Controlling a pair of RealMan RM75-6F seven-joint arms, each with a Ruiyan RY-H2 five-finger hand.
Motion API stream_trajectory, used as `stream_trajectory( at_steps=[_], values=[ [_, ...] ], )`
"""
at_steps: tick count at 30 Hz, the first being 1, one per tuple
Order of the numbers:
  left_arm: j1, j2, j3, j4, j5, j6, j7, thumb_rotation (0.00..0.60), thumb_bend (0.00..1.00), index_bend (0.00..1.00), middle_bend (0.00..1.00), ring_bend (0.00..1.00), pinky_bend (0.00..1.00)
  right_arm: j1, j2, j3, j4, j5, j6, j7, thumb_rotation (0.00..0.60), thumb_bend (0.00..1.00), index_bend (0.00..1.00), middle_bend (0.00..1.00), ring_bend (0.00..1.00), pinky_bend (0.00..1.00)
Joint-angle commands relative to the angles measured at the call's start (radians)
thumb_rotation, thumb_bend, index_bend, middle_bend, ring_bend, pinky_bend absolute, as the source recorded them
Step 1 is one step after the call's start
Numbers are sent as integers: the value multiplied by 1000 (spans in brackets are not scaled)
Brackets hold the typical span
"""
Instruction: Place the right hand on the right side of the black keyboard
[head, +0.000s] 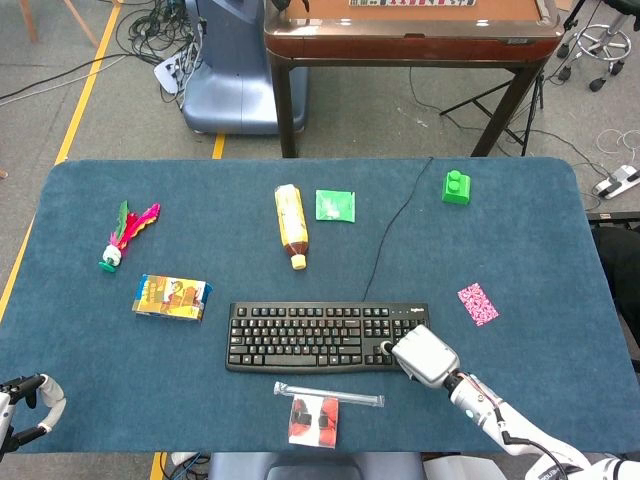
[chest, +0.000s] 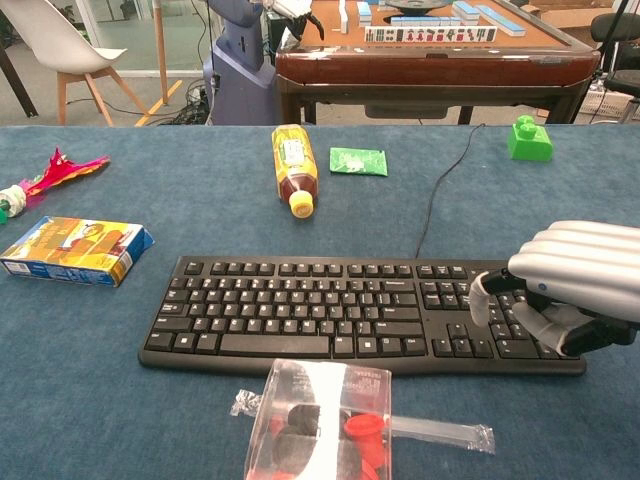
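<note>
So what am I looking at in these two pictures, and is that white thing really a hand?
Yes. It is the robot's right hand, a mechanical hand on an arm, over the right end of the black keyboard, holding nothing. One picture looks down from the robot's head, the other forward from its chest. Its left hand waits at the table's near left corner. On the blue table lie a tea bottle, a green packet, a green block, a feathered shuttlecock, a small box, a pink card and a clear packet.
</note>
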Motion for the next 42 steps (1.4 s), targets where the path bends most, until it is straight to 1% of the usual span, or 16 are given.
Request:
stream_trajectory(
  at_steps=[1,12,33,37,42],
  values=[
    [0,1,-1,1,-2,-1,-3,600,297,600,658,655,894,9,-8,-3,-3,18,-10,-19,600,1000,371,1000,1000,1000],
    [1,3,-3,1,-9,-6,-8,600,297,601,658,655,894,20,-9,-27,-12,58,-16,-57,600,1000,371,1000,1000,1000],
    [3,6,-6,4,-11,-3,-21,600,298,603,658,656,894,45,-38,-48,7,114,-21,-95,600,1000,371,1000,1000,1000],
    [3,6,-6,3,-8,-3,-20,600,298,603,658,655,894,38,-21,-53,-13,82,15,-70,600,1000,371,1000,1000,1000],
    [4,5,-3,1,0,-1,-11,600,297,603,658,655,894,7,47,-68,-58,-27,119,0,600,1000,371,1000,995,1000]
  ],
)
